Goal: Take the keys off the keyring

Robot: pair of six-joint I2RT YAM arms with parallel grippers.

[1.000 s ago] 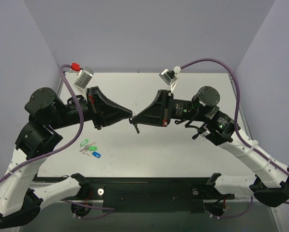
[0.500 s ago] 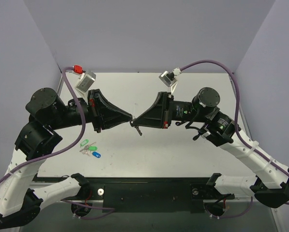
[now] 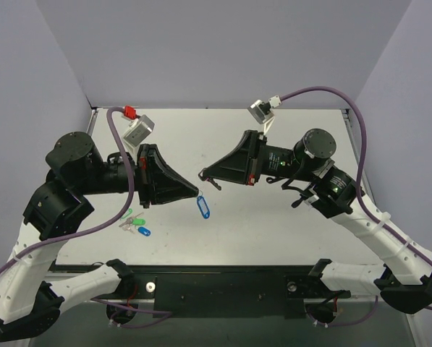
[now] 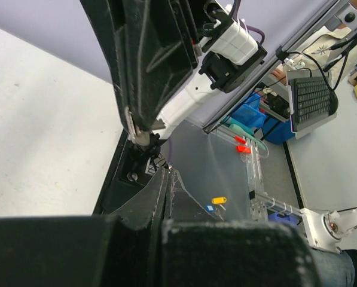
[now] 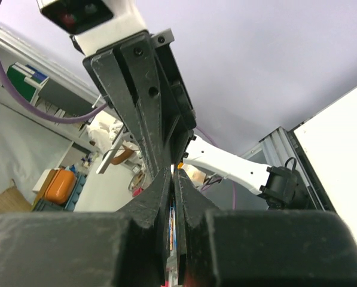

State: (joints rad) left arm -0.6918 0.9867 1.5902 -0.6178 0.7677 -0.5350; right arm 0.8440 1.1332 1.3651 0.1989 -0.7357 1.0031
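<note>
Top external | one keyring hanging, clamped in left jaws | right jaws together | three tags on table

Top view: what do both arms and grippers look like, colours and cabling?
The left arm and right arm have white lower links and black joints. The left gripper and right gripper are black wedges tapering to thin fingers. A purple cable feeds each grey wrist camera.

Robotics lab, enclosed white table, keyboard
</note>
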